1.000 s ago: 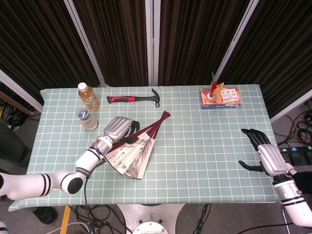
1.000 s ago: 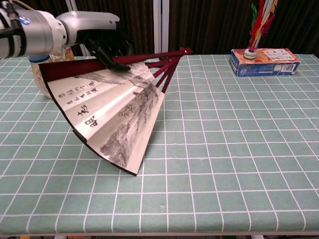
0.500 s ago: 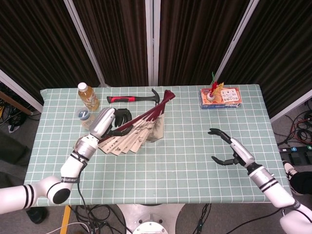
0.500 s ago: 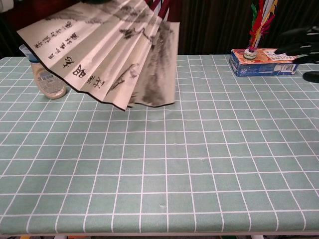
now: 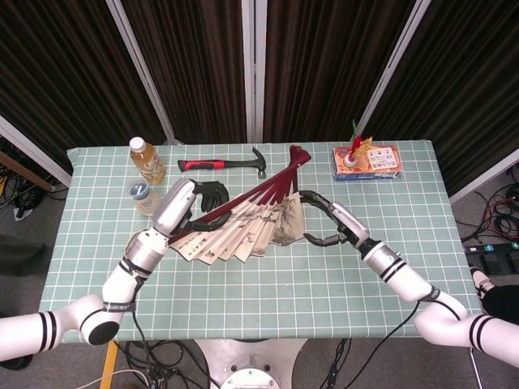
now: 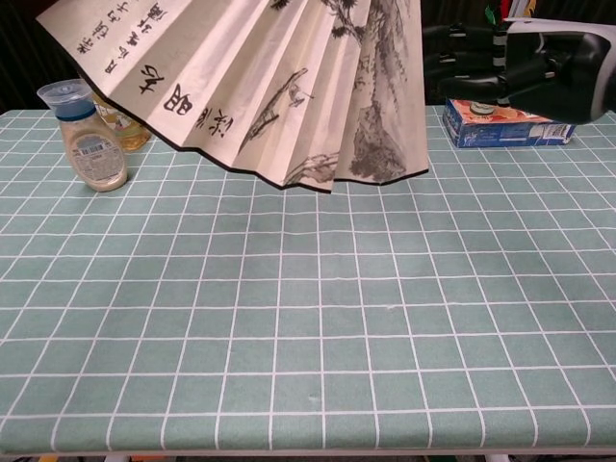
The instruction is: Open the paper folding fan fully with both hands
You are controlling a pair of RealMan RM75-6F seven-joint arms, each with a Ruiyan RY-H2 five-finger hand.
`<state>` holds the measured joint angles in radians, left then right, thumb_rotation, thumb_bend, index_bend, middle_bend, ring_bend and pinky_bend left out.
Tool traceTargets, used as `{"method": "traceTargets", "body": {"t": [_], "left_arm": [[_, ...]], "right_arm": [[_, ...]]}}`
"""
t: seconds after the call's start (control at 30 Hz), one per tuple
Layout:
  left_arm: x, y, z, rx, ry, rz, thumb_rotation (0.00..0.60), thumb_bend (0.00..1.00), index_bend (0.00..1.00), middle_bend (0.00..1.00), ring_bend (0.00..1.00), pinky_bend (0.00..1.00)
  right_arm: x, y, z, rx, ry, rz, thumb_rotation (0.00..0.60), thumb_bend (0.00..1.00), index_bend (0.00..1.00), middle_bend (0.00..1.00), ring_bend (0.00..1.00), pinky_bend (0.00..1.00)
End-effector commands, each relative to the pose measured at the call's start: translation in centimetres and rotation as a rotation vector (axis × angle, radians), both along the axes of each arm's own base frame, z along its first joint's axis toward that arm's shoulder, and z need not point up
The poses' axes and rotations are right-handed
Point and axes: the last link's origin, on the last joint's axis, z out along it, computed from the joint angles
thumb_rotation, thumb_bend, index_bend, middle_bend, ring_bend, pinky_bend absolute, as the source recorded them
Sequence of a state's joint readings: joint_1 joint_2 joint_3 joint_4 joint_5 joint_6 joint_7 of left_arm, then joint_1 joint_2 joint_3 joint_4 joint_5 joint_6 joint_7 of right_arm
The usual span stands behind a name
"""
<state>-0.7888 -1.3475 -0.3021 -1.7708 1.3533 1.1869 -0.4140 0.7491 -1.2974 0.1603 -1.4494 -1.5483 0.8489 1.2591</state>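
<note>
Fan (image 5: 243,227) is lifted above the tabletop (image 5: 324,275), half spread, gripped in my left hand (image 5: 182,204), right hand (image 5: 328,220) spread beside its edge, capped bottles (image 6: 89,140) sitting back-left.

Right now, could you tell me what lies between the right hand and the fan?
Nothing: in the head view, the right hand sits open with its fingers right at the fan's edge.

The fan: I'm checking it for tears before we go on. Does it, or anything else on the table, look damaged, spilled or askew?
Nothing stands out. The fan is half spread with no tear visible, held up off the table by the left hand. The bottles, hammer and box sit undisturbed.
</note>
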Motion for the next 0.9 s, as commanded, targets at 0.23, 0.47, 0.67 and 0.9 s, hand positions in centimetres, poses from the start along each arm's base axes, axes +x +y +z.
{"method": "traceTargets", "body": {"t": [0.23, 0.47, 0.67, 0.9], "left_arm": [[0.5, -0.5, 0.5, 0.015, -0.005, -0.033, 0.600, 0.36, 0.59, 0.72, 0.72, 0.71], [-0.6, -0.3, 0.7, 0.037, 0.047, -0.022, 0.600, 0.36, 0.59, 0.72, 0.72, 0.71], [-2.3, -0.1, 0.9, 0.077, 0.130, -0.005, 0.600, 0.37, 0.59, 0.72, 0.72, 0.71], [-3.8, 0.1, 0.9, 0.120, 0.212, -0.004, 0.600, 0.37, 0.59, 0.72, 0.72, 0.71]], "right_arm": [[3.5, -1.5, -1.0, 0.043, -0.028, 0.020, 0.600, 0.25, 0.17, 0.19, 0.01, 0.00], [4.7, -2.4, -0.8, -0.004, 0.045, 0.042, 0.600, 0.35, 0.67, 0.46, 0.29, 0.11], [4.5, -3.1, 0.4, -0.117, 0.167, 0.073, 0.600, 0.36, 0.72, 0.50, 0.33, 0.13], [4.1, -3.0, 1.6, -0.281, 0.302, 0.128, 0.600, 0.37, 0.74, 0.51, 0.34, 0.13]]}}
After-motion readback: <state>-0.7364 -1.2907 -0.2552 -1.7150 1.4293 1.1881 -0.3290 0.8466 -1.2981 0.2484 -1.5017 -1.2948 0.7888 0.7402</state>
